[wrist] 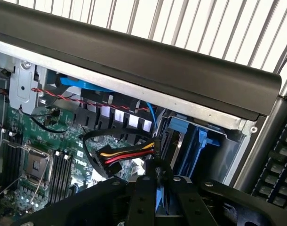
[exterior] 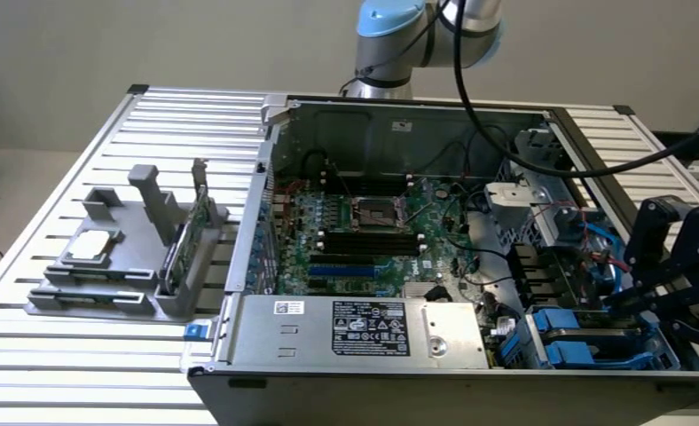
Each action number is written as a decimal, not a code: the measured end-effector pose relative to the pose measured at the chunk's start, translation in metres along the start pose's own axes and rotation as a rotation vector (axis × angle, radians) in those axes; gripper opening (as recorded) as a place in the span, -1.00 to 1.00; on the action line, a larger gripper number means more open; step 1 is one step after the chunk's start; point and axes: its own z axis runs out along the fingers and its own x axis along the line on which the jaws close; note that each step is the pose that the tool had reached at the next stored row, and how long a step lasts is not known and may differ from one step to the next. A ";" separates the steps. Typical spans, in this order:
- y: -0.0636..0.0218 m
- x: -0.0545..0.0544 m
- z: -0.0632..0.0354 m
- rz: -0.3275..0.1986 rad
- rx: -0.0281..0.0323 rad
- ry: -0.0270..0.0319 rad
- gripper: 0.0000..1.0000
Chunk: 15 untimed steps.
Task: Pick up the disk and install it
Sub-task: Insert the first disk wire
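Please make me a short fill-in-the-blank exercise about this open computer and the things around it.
1. The gripper is over the corner of the computer case at the exterior view's ___ side.
2. The carrier rails in the drive bay below it are ___ in colour.
3. The grey holder stands on the table outside the case, on the exterior view's ___ side.
4. The cable bundle near the gripper has yellow, black and ___ wires.

Missing words: right; blue; left; red
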 end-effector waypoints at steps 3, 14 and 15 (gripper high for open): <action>-0.0001 0.000 -0.0001 0.022 -0.0034 -0.0052 -0.68; -0.0002 0.000 0.0000 0.105 -0.0162 -0.0225 -0.68; -0.0003 0.000 0.0000 0.112 -0.0176 -0.0229 -0.68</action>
